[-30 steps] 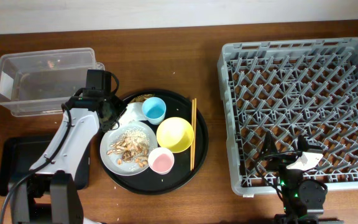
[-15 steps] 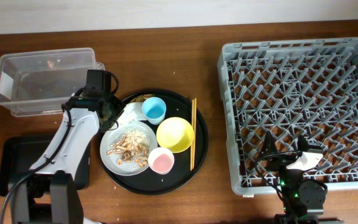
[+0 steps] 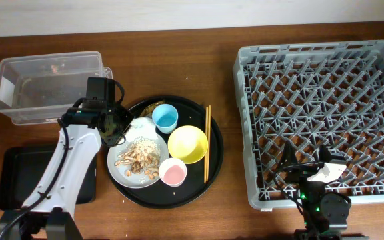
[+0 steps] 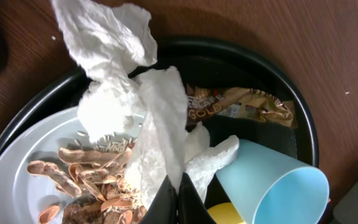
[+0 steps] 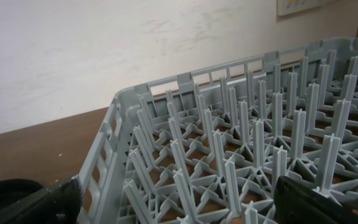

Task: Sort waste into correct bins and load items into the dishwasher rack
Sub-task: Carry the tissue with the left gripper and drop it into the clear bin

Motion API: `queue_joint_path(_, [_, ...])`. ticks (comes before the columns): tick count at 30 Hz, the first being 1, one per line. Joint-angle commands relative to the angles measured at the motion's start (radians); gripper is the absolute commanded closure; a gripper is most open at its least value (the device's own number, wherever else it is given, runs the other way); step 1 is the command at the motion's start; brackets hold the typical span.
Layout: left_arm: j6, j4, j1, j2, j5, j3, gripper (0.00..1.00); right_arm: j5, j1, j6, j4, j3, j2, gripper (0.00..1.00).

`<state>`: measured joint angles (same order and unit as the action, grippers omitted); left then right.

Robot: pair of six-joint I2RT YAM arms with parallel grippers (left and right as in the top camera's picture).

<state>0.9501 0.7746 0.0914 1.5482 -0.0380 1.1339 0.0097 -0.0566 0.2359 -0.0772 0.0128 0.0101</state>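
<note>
Crowding the pinched napkin (image 4: 157, 118) are light-blue cup (image 4: 278, 186), wrapper (image 4: 241, 107), plate (image 4: 36, 143).

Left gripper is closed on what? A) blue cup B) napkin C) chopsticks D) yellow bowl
B: the left wrist view shows the left gripper pinched shut on the white napkin, with the blue cup free beside it.
</note>
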Motion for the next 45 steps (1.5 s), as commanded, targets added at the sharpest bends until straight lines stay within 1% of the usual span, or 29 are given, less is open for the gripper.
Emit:
queue_joint_path(1, [0.0,0.002,-0.002,-0.072,-0.019,-0.003,0.99,0.002,-0.003,0.004,-0.005,-0.007,-0.006,0.01])
queue_joint_path(5, [-0.002,0.018,-0.088,-0.299,-0.003,-0.001,0.99,0.002,-0.003,0.004,-0.005,-0.007,-0.006,0.01])
queue_joint_path(7, [-0.036,0.027,-0.163,-0.37,0.063,-0.001,0.99,0.002,-0.003,0.004,-0.005,-0.007,-0.006,0.01])
queue_joint_path(9, [-0.065,0.027,-0.274,-0.393,0.129,-0.001,0.99,0.002,-0.003,0.004,-0.005,-0.007,-0.006,0.01])
queue_joint_path(11, [-0.065,0.06,-0.341,-0.392,0.29,-0.001,0.99,0.002,-0.003,0.004,-0.005,-0.007,-0.006,0.01])
queue_joint_path(14, [-0.064,0.06,-0.401,-0.392,0.311,-0.003,0.99,0.002,-0.003,0.004,-0.005,-0.007,-0.006,0.01])
queue_joint_path(15, [-0.075,0.004,-0.4,-0.392,0.28,-0.003,0.99,0.002,-0.003,0.004,-0.005,-0.007,-0.006,0.01])
queue_joint_path(17, [-0.303,-0.292,-0.399,-0.385,-0.003,-0.003,0.99,0.002,-0.003,0.004,-0.005,-0.007,-0.006,0.01])
queue_joint_path(18, [-0.335,-0.409,-0.399,-0.367,-0.052,-0.003,0.99,0.002,-0.003,0.004,-0.005,-0.007,-0.006,0.01])
queue_joint_path(21, [-0.339,-0.594,-0.399,-0.244,-0.027,-0.003,0.99,0.002,-0.003,0.004,-0.005,-0.007,-0.006,0.01])
queue_joint_path(23, [-0.423,-0.775,-0.399,-0.068,-0.026,-0.003,0.98,0.002,-0.003,0.004,-0.005,-0.007,-0.006,0.01])
queue_joint_path(24, [-0.446,-0.832,-0.399,0.005,-0.026,-0.003,0.93,0.002,-0.003,0.004,-0.005,-0.007,-0.006,0.01])
queue_joint_path(25, [-0.448,-0.847,-0.399,0.055,-0.026,-0.003,0.67,0.002,-0.003,0.004,-0.005,-0.007,-0.006,0.01])
queue_joint_path(26, [-0.448,-0.835,-0.399,0.089,-0.027,-0.003,0.28,0.002,-0.003,0.004,-0.005,-0.007,-0.006,0.01])
queue_joint_path(27, [-0.448,-0.824,-0.399,0.087,-0.035,-0.003,0.19,0.002,-0.003,0.004,-0.005,-0.007,-0.006,0.01])
queue_joint_path(28, [-0.447,-0.816,-0.399,0.075,-0.086,-0.003,0.01,0.002,-0.003,0.004,-0.005,-0.007,-0.006,0.01])
queue_joint_path(30, [-0.447,-0.777,-0.399,0.014,-0.346,-0.003,0.01,0.002,-0.003,0.004,-0.005,-0.007,-0.006,0.01])
queue_joint_path(31, [-0.446,-0.757,-0.399,-0.004,-0.427,-0.003,0.01,0.002,-0.003,0.004,-0.005,-0.007,-0.006,0.01])
queue_joint_path(32, [-0.443,-0.68,-0.399,-0.042,-0.592,-0.003,0.01,0.002,-0.003,0.004,-0.005,-0.007,-0.006,0.01])
queue_joint_path(33, [-0.444,-0.535,-0.387,-0.072,-0.687,-0.003,0.01,0.002,-0.003,0.004,-0.005,-0.007,-0.006,0.01])
queue_joint_path(34, [-0.445,-0.369,-0.368,-0.09,-0.675,-0.003,0.01,0.002,-0.003,0.004,-0.005,-0.007,-0.006,0.01])
queue_joint_path(35, [-0.445,-0.225,-0.344,-0.092,-0.632,-0.003,0.02,0.002,-0.003,0.004,-0.005,-0.007,-0.006,0.01])
queue_joint_path(36, [-0.443,-0.141,-0.317,-0.092,-0.573,-0.004,0.02,0.002,-0.003,0.004,-0.005,-0.007,-0.006,0.01])
queue_joint_path(37, [-0.437,-0.071,-0.282,-0.092,-0.467,-0.004,0.02,0.002,-0.003,0.004,-0.005,-0.007,-0.006,0.01])
queue_joint_path(38, [-0.386,-0.011,-0.229,-0.092,-0.314,-0.006,0.02,0.002,-0.003,0.004,-0.005,-0.007,-0.006,0.01])
queue_joint_path(39, [-0.301,0.045,-0.19,-0.092,-0.154,-0.008,0.11,0.002,-0.003,0.004,-0.005,-0.007,-0.006,0.01])
queue_joint_path(42, [-0.163,0.08,-0.167,-0.09,0.117,-0.033,0.22,0.002,-0.003,0.004,-0.005,-0.007,-0.006,0.02])
queue_joint_path(44, [-0.116,-0.003,-0.166,-0.09,0.138,-0.095,0.32,0.002,-0.003,0.004,-0.005,-0.007,-0.006,0.01])
queue_joint_path(45, [-0.112,-0.048,-0.165,-0.09,0.128,-0.124,0.33,0.002,-0.003,0.004,-0.005,-0.007,-0.006,0.01])
